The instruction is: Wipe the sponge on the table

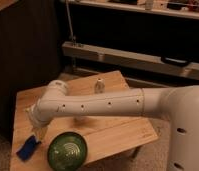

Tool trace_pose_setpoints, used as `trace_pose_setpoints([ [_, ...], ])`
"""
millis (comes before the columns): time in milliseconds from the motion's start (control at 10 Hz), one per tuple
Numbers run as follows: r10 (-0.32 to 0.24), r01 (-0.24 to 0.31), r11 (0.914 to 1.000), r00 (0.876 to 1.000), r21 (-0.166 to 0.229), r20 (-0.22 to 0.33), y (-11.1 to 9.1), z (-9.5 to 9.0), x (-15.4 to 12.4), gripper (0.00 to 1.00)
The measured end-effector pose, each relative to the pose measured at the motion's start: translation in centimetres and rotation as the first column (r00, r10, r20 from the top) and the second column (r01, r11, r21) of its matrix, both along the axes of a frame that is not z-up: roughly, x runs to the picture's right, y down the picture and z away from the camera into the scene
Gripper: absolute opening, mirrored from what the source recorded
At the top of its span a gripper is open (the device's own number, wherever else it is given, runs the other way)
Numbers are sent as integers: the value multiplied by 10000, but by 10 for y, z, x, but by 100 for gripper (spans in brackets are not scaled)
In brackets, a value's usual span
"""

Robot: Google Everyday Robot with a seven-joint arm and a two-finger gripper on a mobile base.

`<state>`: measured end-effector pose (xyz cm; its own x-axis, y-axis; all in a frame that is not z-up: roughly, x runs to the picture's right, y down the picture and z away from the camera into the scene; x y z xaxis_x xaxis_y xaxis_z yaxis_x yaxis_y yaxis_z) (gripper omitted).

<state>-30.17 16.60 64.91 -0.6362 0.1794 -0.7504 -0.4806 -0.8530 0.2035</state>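
Note:
The blue sponge [26,148] lies flat on the front left corner of the wooden table [118,135]. My white arm reaches in from the right across the tabletop and bends down at its elbow. My gripper [37,134] hangs at the arm's end just above and right of the sponge, at its upper edge. Whether it touches the sponge is unclear.
A green bowl [67,150] stands at the front edge, right of the sponge and close to the gripper. A small pale bottle [98,85] stands near the table's back edge. A long pale metal rail [138,57] runs behind the table. The arm covers the table's middle.

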Motion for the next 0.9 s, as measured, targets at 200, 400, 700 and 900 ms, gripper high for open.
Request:
trace_pose_setpoints([
  [200, -358, 352, 9982, 9993, -481, -108, 27, 24, -9, 80],
  [400, -1076, 1062, 9895, 9942, -976, -91, 44, 40, -33, 80],
  [700, -2060, 2056, 9685, 9785, -1405, 122, 58, 53, -65, 80],
  [900, -2270, 2286, 9622, 9735, -1481, 276, 68, 61, -71, 80],
])
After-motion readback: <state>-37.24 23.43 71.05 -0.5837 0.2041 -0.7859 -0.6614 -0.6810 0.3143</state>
